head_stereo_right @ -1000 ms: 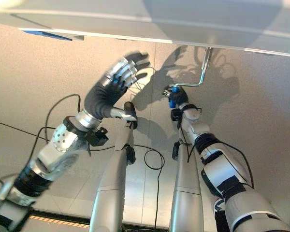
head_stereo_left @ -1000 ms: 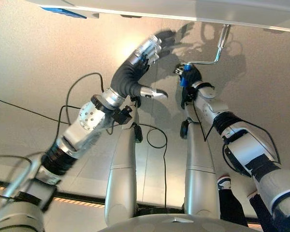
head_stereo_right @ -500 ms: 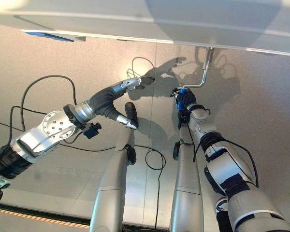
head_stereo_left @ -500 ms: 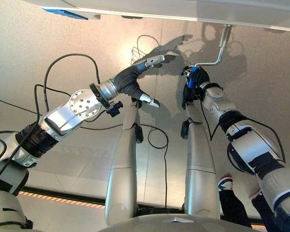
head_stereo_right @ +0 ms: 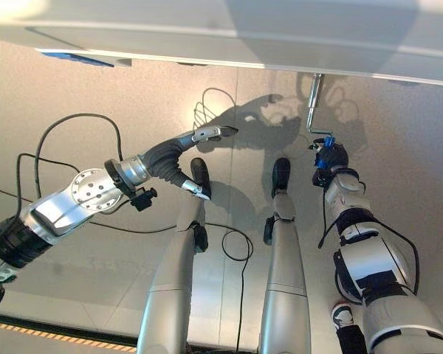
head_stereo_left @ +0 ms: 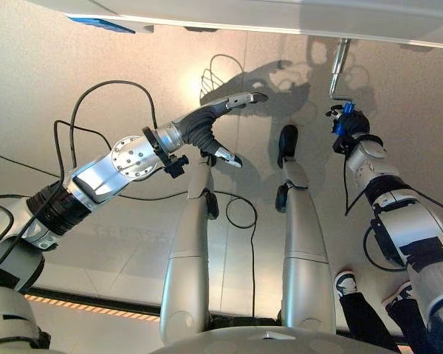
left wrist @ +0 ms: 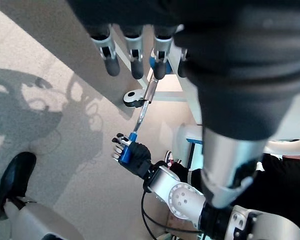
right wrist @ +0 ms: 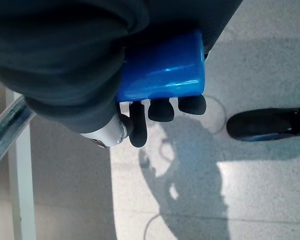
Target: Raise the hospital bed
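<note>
The pale underside edge of the hospital bed point(head_stereo_left: 280, 15) runs along the far side. A metal crank rod point(head_stereo_left: 340, 63) hangs from it and ends in a blue handle point(head_stereo_left: 347, 110). My right hand point(head_stereo_right: 331, 156) is shut on that handle, and in the right wrist view dark fingertips point(right wrist: 160, 110) curl round the blue handle point(right wrist: 162, 70). The left wrist view shows the crank point(left wrist: 144, 109) and my right hand point(left wrist: 137, 159) from the side. My left hand point(head_stereo_left: 207, 122) hovers open above the floor, left of the crank, with straight fingers point(left wrist: 135, 55) holding nothing.
A person's shoes point(head_stereo_left: 343, 280) stand at the lower right near my right arm. A blue label point(head_stereo_left: 100, 22) sits under the bed edge at the far left. A bed caster point(left wrist: 132, 98) shows by the crank's base, with a person in dark clothing point(left wrist: 285, 180) beyond.
My right hand has carried the blue handle to the right, swinging the crank round. My left hand came down from a raised pose, then stayed stretched out.
</note>
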Controlling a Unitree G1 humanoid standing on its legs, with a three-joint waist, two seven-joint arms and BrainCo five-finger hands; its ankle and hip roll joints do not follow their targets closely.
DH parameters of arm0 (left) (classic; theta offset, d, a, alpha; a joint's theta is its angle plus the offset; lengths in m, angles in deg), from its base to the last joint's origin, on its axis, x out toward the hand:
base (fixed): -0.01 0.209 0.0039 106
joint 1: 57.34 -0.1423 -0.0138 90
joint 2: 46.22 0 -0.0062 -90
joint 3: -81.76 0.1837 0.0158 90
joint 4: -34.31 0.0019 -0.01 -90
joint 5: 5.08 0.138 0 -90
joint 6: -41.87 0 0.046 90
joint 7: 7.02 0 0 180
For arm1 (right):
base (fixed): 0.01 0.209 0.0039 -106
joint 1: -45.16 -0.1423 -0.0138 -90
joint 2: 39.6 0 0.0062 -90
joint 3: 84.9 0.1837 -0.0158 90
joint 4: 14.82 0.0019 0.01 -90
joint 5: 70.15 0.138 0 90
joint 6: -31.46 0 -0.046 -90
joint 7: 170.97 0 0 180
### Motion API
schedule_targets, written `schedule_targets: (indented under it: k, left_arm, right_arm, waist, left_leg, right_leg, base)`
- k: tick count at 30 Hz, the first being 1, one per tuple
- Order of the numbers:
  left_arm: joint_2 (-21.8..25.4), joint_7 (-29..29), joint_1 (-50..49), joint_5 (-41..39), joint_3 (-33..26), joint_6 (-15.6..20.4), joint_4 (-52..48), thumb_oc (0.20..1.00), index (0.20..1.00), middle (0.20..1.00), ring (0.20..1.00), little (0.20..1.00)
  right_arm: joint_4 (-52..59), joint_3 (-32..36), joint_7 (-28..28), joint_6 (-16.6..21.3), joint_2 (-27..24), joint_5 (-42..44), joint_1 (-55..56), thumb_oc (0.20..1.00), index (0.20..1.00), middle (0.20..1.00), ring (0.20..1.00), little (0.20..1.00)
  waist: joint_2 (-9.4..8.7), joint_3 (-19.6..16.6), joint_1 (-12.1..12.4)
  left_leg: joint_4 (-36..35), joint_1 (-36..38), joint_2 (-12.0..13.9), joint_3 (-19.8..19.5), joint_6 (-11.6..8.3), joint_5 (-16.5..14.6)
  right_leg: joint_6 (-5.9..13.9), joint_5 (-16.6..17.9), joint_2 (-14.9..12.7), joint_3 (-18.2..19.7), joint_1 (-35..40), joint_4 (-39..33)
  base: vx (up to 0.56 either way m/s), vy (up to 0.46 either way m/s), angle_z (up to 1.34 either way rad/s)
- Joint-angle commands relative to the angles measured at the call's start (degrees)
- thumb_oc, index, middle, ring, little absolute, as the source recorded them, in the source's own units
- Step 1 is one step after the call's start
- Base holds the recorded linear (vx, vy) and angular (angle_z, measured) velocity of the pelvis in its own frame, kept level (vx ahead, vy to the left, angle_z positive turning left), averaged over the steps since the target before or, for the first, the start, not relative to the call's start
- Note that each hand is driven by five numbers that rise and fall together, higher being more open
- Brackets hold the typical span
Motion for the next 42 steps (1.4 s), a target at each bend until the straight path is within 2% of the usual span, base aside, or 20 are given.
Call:
schedule_targets:
  k: [1, 5, 8, 9, 10, 11, 12, 14, 18, 19, 20, 21, 23, 29, 30, 35, 37, 38, 39, 42]
  left_arm:
    - [-0.83, 0.38, -2.37, 0.94, -4.77, 1.95, -4.29, 1.0, 1.0, 1.0, 1.0, 1.0]
    - [-1.1, 0.35, -3.22, -0.5, -5.83, 2.35, -5.53, 1.0, 1.0, 1.0, 1.0, 1.0]
    - [-2.19, -0.11, -5.07, -0.32, -7.67, 2.42, -6.05, 1.0, 1.0, 1.0, 1.0, 1.0]
    - [-2.35, -0.3, -6.04, -0.02, -8.95, 2.34, -6.34, 1.0, 1.0, 1.0, 1.0, 1.0]
    - [-2.75, -0.67, -7.67, 0.34, -11.07, 2.26, -6.74, 1.0, 1.0, 1.0, 1.0, 1.0]
    - [-2.67, -0.62, -8.08, 0.4, -11.22, 2.18, -7.01, 1.0, 1.0, 1.0, 1.0, 1.0]
    - [-2.63, -0.88, -10.06, 0.67, -13.55, 2.27, -7.64, 1.0, 1.0, 1.0, 1.0, 1.0]
    - [-2.39, -0.98, -12.33, 0.75, -16.4, 2.61, -7.37, 1.0, 1.0, 1.0, 1.0, 1.0]
    - [-0.91, -0.15, -15.4, 0.02, -20.0, 3.11, -8.49, 1.0, 1.0, 1.0, 1.0, 1.0]
    - [-0.58, -0.05, -15.74, 0.06, -20.46, 3.15, -8.75, 1.0, 1.0, 1.0, 1.0, 1.0]
    - [-0.55, -0.03, -15.9, 0.06, -20.59, 3.12, -8.84, 1.0, 1.0, 1.0, 1.0, 1.0]
    - [-0.03, 0.42, -16.99, -0.08, -21.84, 3.13, -9.65, 1.0, 1.0, 1.0, 1.0, 1.0]
    - [0.5, 0.95, -18.58, -0.67, -23.69, 3.34, -10.03, 1.0, 1.0, 1.0, 1.0, 1.0]
    - [0.78, 1.93, -20.22, -0.84, -25.73, 3.72, -10.82, 1.0, 1.0, 1.0, 1.0, 1.0]
    - [0.63, 2.1, -20.97, -0.8, -26.38, 3.9, -10.93, 1.0, 1.0, 1.0, 1.0, 1.0]
    - [-0.15, 2.75, -21.45, -1.15, -26.29, 3.92, -11.12, 1.0, 1.0, 1.0, 1.0, 1.0]
    - [-1.54, 3.13, -20.27, -1.95, -25.33, 4.02, -11.17, 1.0, 1.0, 1.0, 1.0, 1.0]
    - [-1.53, 3.13, -20.29, -1.95, -25.37, 4.03, -11.15, 1.0, 1.0, 1.0, 1.0, 1.0]
    - [-2.08, 3.19, -19.47, -2.41, -24.5, 4.11, -11.09, 1.0, 1.0, 1.0, 1.0, 1.0]
    - [-2.74, 3.34, -18.17, -2.5, -22.93, 4.18, -11.72, 1.0, 1.0, 1.0, 1.0, 1.0]
  right_arm:
    - [-7.7, 4.87, 5.59, -1.05, -13.81, 1.1, 7.51, 0.2, 0.2, 0.2, 0.2, 0.2]
    - [-7.25, 5.03, 6.57, -0.65, -15.52, 0.33, 7.98, 0.2, 0.2, 0.2, 0.2, 0.2]
    - [-1.17, 7.2, 8.12, 2.59, -15.12, 3.88, 9.34, 0.2, 0.2, 0.2, 0.2, 0.2]
    - [4.75, 7.69, 8.74, 4.54, -14.44, 3.97, 11.28, 0.2, 0.2, 0.2, 0.2, 0.2]
    - [15.93, 8.73, 9.67, 7.7, -13.11, 3.9, 15.08, 0.2, 0.2, 0.2, 0.2, 0.2]
    - [17.09, 9.11, 10.38, 7.54, -12.85, 3.43, 16.02, 0.2, 0.2, 0.2, 0.2, 0.2]
    - [29.87, 11.05, 11.23, 10.37, -11.5, 2.39, 21.58, 0.2, 0.2, 0.2, 0.2, 0.2]
    - [46.2, 16.74, 10.52, 16.32, -8.64, 2.07, 28.31, 0.2, 0.2, 0.2, 0.2, 0.2]
    - [67.77, 17.78, 3.13, 18.95, -6.97, 4.01, 34.58, 0.2, 0.2, 0.2, 0.2, 0.2]
    - [69.52, 17.72, 2.42, 19.3, -7.11, 4.23, 35.08, 0.2, 0.2, 0.2, 0.2, 0.2]
    - [69.62, 17.7, 2.43, 19.27, -7.09, 4.22, 35.14, 0.2, 0.2, 0.2, 0.2, 0.2]
    - [74.32, 15.73, -1.43, 18.53, -6.1, 6.82, 36.04, 0.2, 0.2, 0.2, 0.2, 0.2]
    - [78.74, 14.0, -3.98, 17.19, -7.27, 6.91, 37.19, 0.2, 0.2, 0.2, 0.2, 0.2]
    - [84.51, 10.56, -8.65, 14.88, -8.51, 9.41, 37.71, 0.2, 0.2, 0.2, 0.2, 0.2]
    - [85.77, 8.7, -11.08, 13.88, -8.44, 12.11, 37.3, 0.2, 0.2, 0.2, 0.2, 0.2]
    - [84.59, 2.77, -12.88, 11.12, -8.46, 13.08, 35.31, 0.2, 0.2, 0.2, 0.2, 0.2]
    - [82.68, -2.74, -13.04, 9.62, -7.56, 11.67, 31.38, 0.2, 0.2, 0.2, 0.2, 0.2]
    - [82.6, -2.81, -13.07, 9.65, -7.55, 11.69, 31.29, 0.2, 0.2, 0.2, 0.2, 0.2]
    - [81.33, -6.44, -13.58, 8.39, -7.08, 10.98, 29.1, 0.2, 0.2, 0.2, 0.2, 0.2]
    - [77.57, -11.6, -13.45, 6.94, -5.82, 9.42, 25.44, 0.2, 0.2, 0.2, 0.2, 0.2]
  waist:
    - [4.6, -0.87, -3.34]
    - [4.96, -0.87, -3.3]
    - [4.83, -0.87, -3.63]
    - [4.58, -0.87, -3.9]
    - [4.16, -0.87, -4.42]
    - [4.07, -0.87, -4.45]
    - [3.48, -0.87, -5.02]
    - [2.75, -0.87, -6.13]
    - [1.42, -0.87, -7.02]
    - [1.25, -0.87, -7.17]
    - [1.23, -0.87, -7.22]
    - [0.95, -0.87, -7.26]
    - [0.6, -0.87, -7.48]
    - [0.31, -0.87, -7.44]
    - [0.28, -0.87, -7.2]
    - [0.17, -0.87, -6.74]
    - [0.38, -0.87, -6.19]
    - [0.36, -0.87, -6.23]
    - [0.5, -0.87, -5.84]
    - [0.81, -0.87, -5.28]
  left_leg:
    - [9.05, 1.72, -0.5, 0.19, -0.45, -9.9]
    - [8.99, 1.61, -0.55, 0.37, -0.43, -9.88]
    - [9.04, 1.62, -0.5, 0.45, -0.4, -9.97]
    - [9.08, 1.56, -0.46, 0.53, -0.39, -9.97]
    - [9.15, 1.32, -0.41, 0.68, -0.39, -9.91]
    - [9.2, 1.47, -0.43, 0.7, -0.39, -9.92]
    - [9.14, 1.53, -0.43, 0.79, -0.34, -9.89]
    - [8.97, 1.57, -0.42, 0.75, -0.22, -10.04]
    - [8.73, 1.51, -0.2, 1.05, -0.39, -9.87]
    - [8.76, 1.41, -0.18, 1.02, -0.37, -9.91]
    - [8.77, 1.43, -0.18, 1.03, -0.37, -9.91]
    - [8.78, 1.16, -0.04, 0.97, -0.44, -9.81]
    - [8.85, 1.06, 0.03, 0.82, -0.5, -9.73]
    - [8.89, 0.64, 0.08, 0.73, -0.58, -9.51]
    - [9.08, 0.35, 0.07, 0.75, -0.6, -9.44]
    - [9.21, 0.1, 0.11, 0.81, -0.6, -9.36]
    - [9.31, 0.02, 0.05, 0.77, -0.59, -9.33]
    - [9.3, 0.0, 0.05, 0.77, -0.59, -9.32]
    - [9.28, -0.13, 0.07, 0.76, -0.61, -9.2]
    - [9.37, -0.27, 0.06, 0.65, -0.59, -9.1]
  right_leg:
    - [4.29, 5.07, 1.4, -1.85, 4.12, -7.21]
    - [4.24, 5.03, 1.43, -1.54, 3.75, -7.12]
    - [4.29, 4.94, 1.61, -1.47, 3.7, -7.1]
    - [4.36, 4.96, 1.74, -1.39, 3.59, -7.08]
    - [4.44, 5.01, 1.91, -1.22, 3.34, -7.07]
    - [4.45, 4.97, 1.89, -1.19, 3.48, -6.99]
    - [4.54, 5.04, 1.99, -1.01, 3.44, -7.06]
    - [4.62, 4.99, 2.0, -0.82, 3.26, -7.0]
    - [4.73, 5.07, 2.21, -0.62, 3.25, -7.17]
    - [4.72, 5.11, 2.23, -0.64, 3.25, -7.24]
    - [4.72, 5.11, 2.23, -0.64, 3.28, -7.24]
    - [4.71, 5.28, 2.27, -0.82, 3.23, -7.36]
    - [4.7, 5.36, 2.36, -0.83, 3.24, -7.33]
    - [4.63, 5.59, 2.31, -1.08, 3.08, -7.39]
    - [4.63, 5.78, 2.28, -1.07, 2.9, -7.35]
    - [4.54, 6.03, 2.2, -1.08, 2.75, -7.34]
    - [4.45, 6.13, 2.14, -1.03, 2.78, -7.44]
    - [4.45, 6.14, 2.14, -1.03, 2.77, -7.44]
    - [4.45, 6.23, 2.11, -1.05, 2.73, -7.55]
    - [4.38, 6.27, 2.05, -1.09, 2.71, -7.57]
  base:
    - [0.0, 0.007, 0.04]
    - [0.0, 0.0, 0.0]
    - [0.0, 0.0, 0.0]
    - [0.0, 0.0, 0.0]
    - [0.0, -0.01, -0.03]
    - [0.0, -0.01, -0.05]
    - [-0.01, -0.003, -0.07]
    - [0.0, -0.015, -0.11]
    - [-0.01, -0.005, -0.07]
    - [-0.01, -0.006, -0.07]
    - [-0.01, -0.012, -0.06]
    - [-0.01, -0.012, -0.06]
    - [-0.01, -0.016, -0.06]
    - [0.0, -0.003, -0.01]
    - [0.0, 0.0, 0.0]
    - [0.0, 0.0, 0.0]
    - [0.0, 0.0, 0.0]
    - [0.0, 0.0, 0.0]
    - [0.0, 0.0, 0.0]
    - [0.0, -0.001, -0.01]
